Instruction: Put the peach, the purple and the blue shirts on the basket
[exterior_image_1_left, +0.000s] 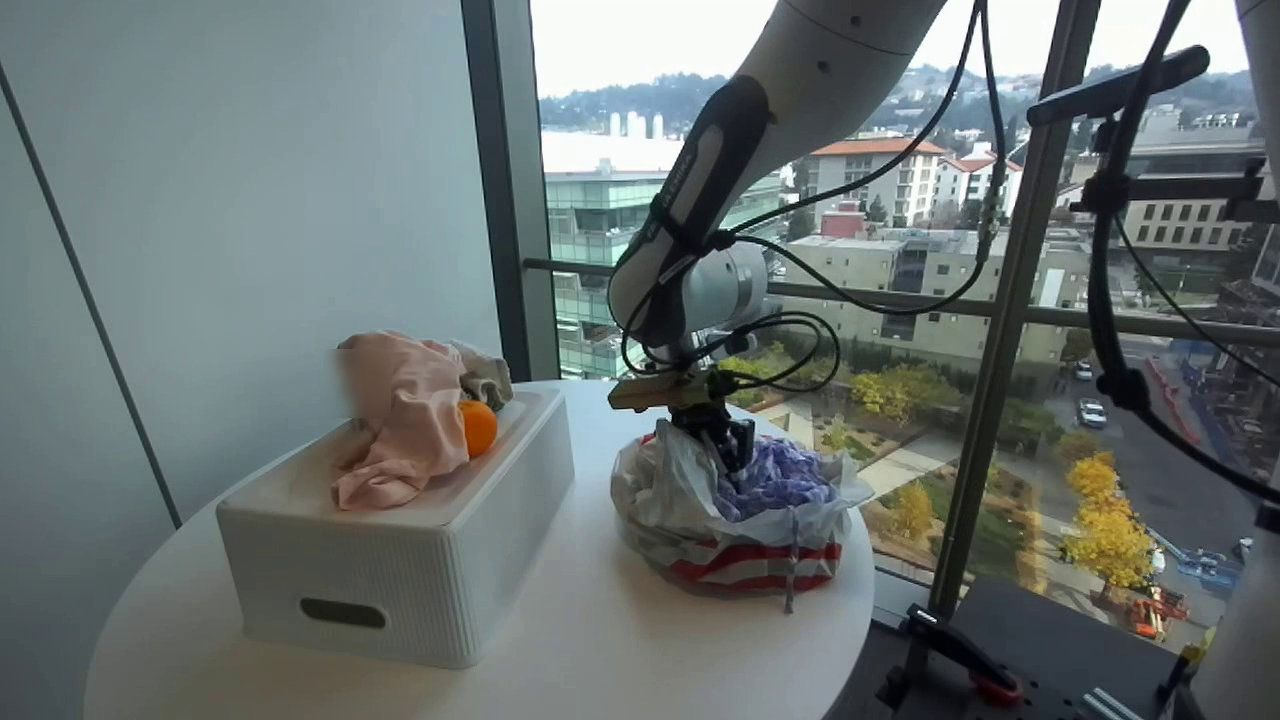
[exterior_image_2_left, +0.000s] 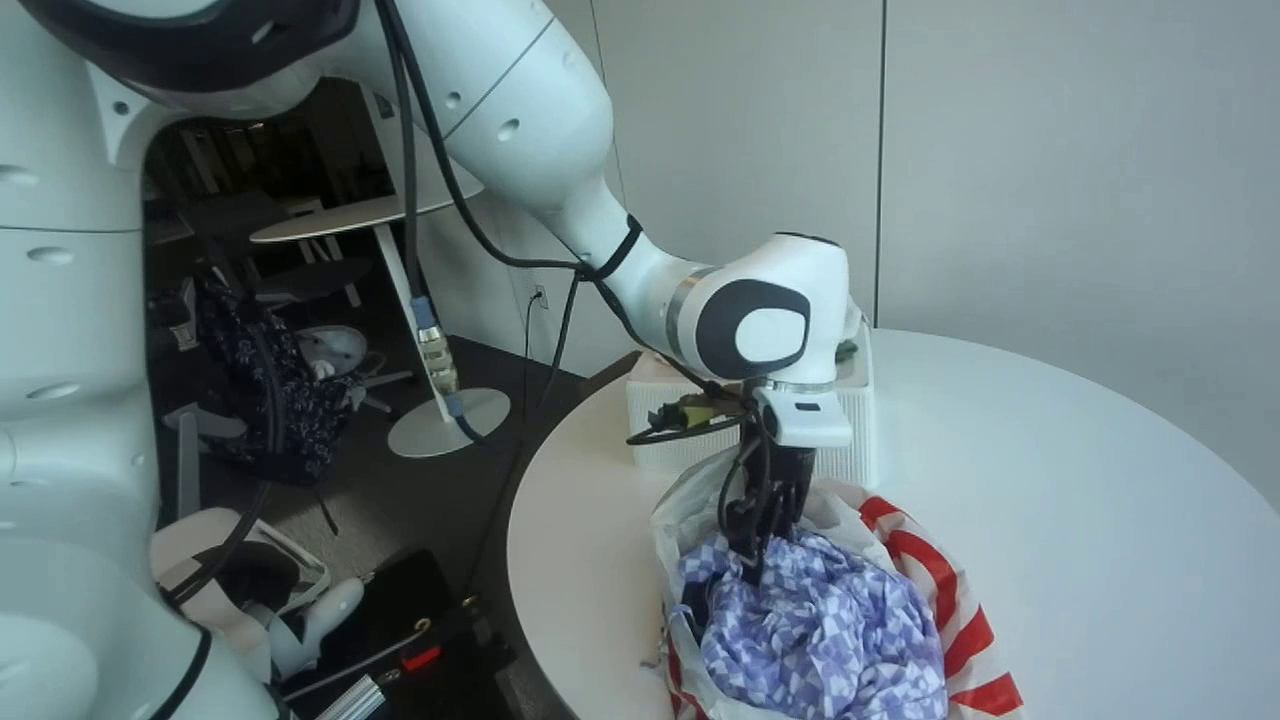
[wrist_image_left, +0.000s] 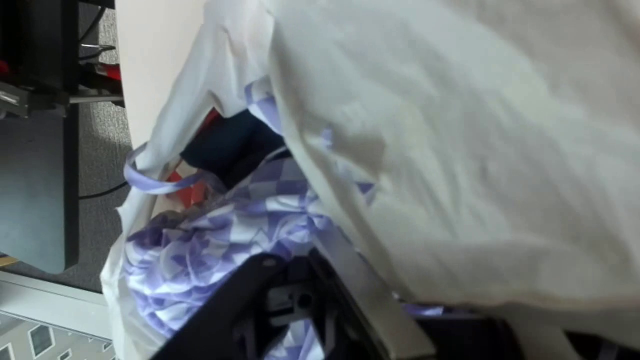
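White box (exterior_image_1_left: 420, 570): rectangular, finely ribbed, a dark handle slot in its short end; stands level on the round table (exterior_image_1_left: 640, 640), near the table's edge
Peach shirt (exterior_image_1_left: 405, 415): plain pale pinkish cloth, crumpled, heaped on top of the box, a loose end reaching toward the short edge with the slot
Purple shirt (exterior_image_2_left: 820, 630): purple-and-white check, bunched in many creases in the mouth of the bag (exterior_image_1_left: 645, 500); a narrow purple strap loops over the rim
Navy garment (wrist_image_left: 235, 145): plain, very dark, a small patch showing between checked cloth and bag rim, the rest hidden
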